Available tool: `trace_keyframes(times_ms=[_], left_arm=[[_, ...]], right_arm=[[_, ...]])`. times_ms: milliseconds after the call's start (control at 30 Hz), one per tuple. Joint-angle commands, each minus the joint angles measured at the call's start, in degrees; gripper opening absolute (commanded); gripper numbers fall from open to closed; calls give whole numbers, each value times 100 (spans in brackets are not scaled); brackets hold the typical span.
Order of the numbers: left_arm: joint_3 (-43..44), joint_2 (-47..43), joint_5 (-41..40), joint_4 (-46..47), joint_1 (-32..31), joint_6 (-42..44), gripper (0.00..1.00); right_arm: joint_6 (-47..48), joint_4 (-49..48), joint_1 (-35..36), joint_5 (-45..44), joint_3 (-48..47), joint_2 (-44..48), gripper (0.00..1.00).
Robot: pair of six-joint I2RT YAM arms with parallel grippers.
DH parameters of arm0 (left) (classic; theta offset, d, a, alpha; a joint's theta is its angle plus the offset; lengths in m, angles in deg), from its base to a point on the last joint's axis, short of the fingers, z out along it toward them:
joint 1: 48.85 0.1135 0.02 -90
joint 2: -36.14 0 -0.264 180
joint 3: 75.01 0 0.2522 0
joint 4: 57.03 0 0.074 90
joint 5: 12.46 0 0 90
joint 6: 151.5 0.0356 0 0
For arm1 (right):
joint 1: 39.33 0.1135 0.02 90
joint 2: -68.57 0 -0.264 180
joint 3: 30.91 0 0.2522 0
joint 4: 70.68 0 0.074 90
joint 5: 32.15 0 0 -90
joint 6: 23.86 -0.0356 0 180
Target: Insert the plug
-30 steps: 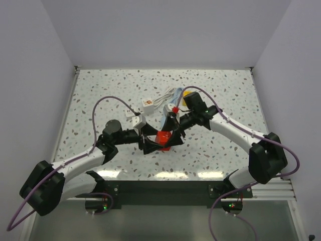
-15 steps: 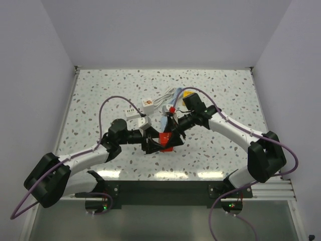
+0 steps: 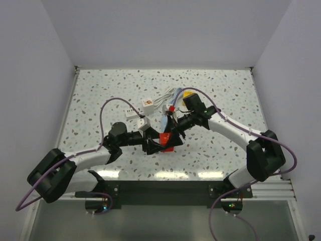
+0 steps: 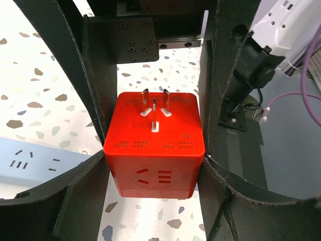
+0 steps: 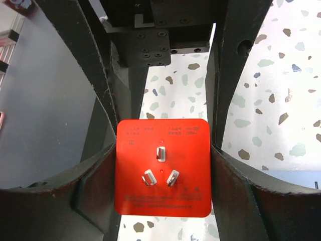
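- The red plug (image 3: 165, 139) is held clear of the desk (image 3: 100, 90), between both pairs of fingers at once. The left fingers (image 4: 218, 75) press on two opposite sides of the block. The right fingers (image 5: 233, 75) also touch it on either side. Each pair is closed only to the block's width.
- Its three pins (image 5: 161, 153) stand on the face turned up into the gap between the right fingers, toward that wrist.
- A pale blue socket strip (image 4: 30, 163) lies on the desk outside the left fingers, off to one side and not in line with the pins.
- With two grips on one stiff block, arms that move out of step would likely twist the plug or make it skid on its smooth sides.
- If one pair lets go before the other's pinch is firm, the block could tip between the remaining fingers or drop to the desk.
- The pins point into the right fingers rather than at any socket, so the plug probably has to be turned first. It could shift in the grip during that turn and spoil the alignment.
- If the pins then meet the strip crooked or off the holes, the push would more likely shove the strip, which looks loose, across the desk or strain the pins than seat the plug.
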Motion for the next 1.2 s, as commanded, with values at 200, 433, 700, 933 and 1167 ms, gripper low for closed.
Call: trace_keyframes(times_ms=[200, 433, 700, 933, 1167], left_arm=[[8, 912, -911, 880, -234, -283, 0], [131, 1502, -1149, 1082, -243, -257, 0], [175, 1275, -2148, 1021, -225, -914, 0], [245, 817, -2731, 1003, -155, -1908, 0], [96, 624, -2942, 1590, 143, -2901, 0]], right_arm=[[-1118, -2261, -93, -735, 145, -490, 79], [-1505, -2656, -128, -1860, 259, -500, 86], [-2384, -3894, -154, -4397, 1381, 702, 89], [-3009, -4949, 73, -5858, 2684, 2162, 90], [-2745, -6195, 654, -6353, 3615, 2849, 90]])
